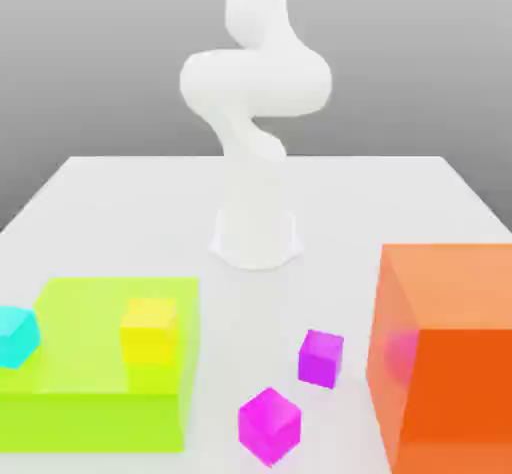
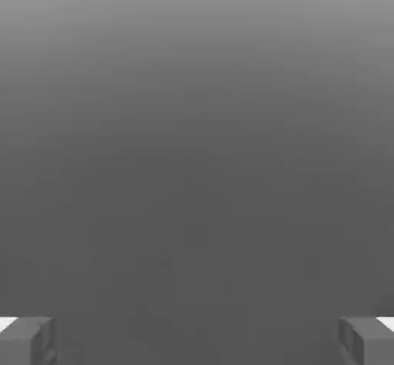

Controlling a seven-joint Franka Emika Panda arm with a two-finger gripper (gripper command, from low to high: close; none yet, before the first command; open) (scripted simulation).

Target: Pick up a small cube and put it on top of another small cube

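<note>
Two smooth magenta-violet cubes [image 1: 320, 359]; glossy

From my end, exterior view gives me small cube [image 1: 321, 359]: violet-tinged magenta, plain, solid-colored. Sitting on pale tabletop, slightly right of center in exterior view, toward lower part. Turned a little, so its edges run slanted to my view; I make out top face and broad front face, front one darker. Free on all sides I can see, nothing stacked on it. Pinker magenta cube near it, closer to camera, just apart, not touching.
</note>
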